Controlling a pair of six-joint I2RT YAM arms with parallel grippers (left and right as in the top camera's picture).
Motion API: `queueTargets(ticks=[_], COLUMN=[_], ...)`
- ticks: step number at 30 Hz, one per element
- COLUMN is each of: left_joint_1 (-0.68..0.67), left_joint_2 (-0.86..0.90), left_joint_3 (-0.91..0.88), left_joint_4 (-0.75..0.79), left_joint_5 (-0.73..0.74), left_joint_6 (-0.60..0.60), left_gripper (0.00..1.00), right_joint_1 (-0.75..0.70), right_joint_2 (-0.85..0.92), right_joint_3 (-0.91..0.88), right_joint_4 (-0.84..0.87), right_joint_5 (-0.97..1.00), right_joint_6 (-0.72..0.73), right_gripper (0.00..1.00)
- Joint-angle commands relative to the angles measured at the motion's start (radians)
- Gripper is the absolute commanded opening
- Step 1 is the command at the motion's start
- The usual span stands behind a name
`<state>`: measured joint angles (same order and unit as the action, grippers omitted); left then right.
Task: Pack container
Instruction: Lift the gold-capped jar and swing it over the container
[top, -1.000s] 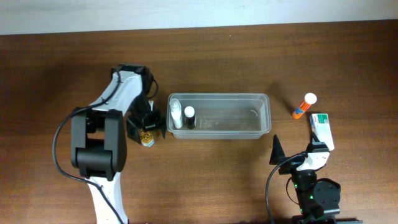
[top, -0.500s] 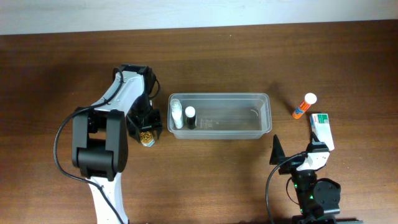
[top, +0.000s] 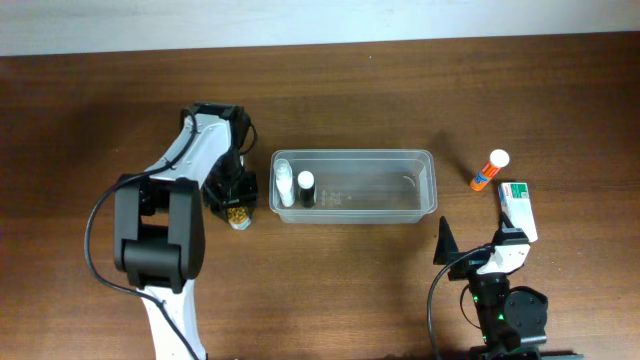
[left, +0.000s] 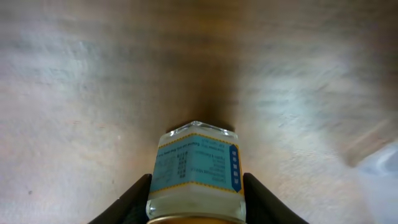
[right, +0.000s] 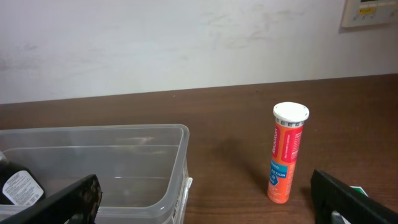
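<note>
Two arms sit at your table, and only the left one is busy. Your left gripper (top: 238, 203) is clamped on a small jar (left: 196, 171) with a pale blue label edged in yellow; in the left wrist view the two dark fingers (left: 134, 200) press against either side of it, and the jar's far end points away over the wood. From overhead you can see that gripper just to the left of the container (top: 353, 187), close beside its short left wall but outside it, so the jar is not in the tub.

The container lies lengthwise near the middle of the table (top: 400, 100). Inside, at its left end, stand a white bottle (top: 284, 181) and, right beside it, a black bottle with a white cap (top: 305, 186); the rest of the tub floor is bare.

Your right gripper (top: 478, 258) rests near the front edge, well apart from the container, with its fingers spread wide and holding nothing. Off the container's right end stands an orange tube (right: 283, 153) with a white cap, and a white-and-green box (top: 517, 207) lies just beside it.
</note>
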<state>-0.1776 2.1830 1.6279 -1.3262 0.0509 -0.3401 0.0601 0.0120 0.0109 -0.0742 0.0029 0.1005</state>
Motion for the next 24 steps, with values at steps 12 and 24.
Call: queueTargets(ticks=[12, 24], left_joint_1=[0.005, -0.003], left_joint_2=[-0.357, -0.366], left_joint_3=[0.063, 0.56], left_joint_4=[0.007, -0.154], left_joint_5=[-0.136, 0.058], left_joint_6=[-0.003, -0.012], left_gripper=[0.43, 0.39], right_joint_1=[0.005, 0.005], right_joint_2=[-0.003, -0.003], right_joint_3=[-0.005, -0.005], right_joint_4=[-0.006, -0.006], right_joint_5=[0.009, 0.009], right_joint_6=[-0.003, -0.003], right_gripper=[0.98, 0.98])
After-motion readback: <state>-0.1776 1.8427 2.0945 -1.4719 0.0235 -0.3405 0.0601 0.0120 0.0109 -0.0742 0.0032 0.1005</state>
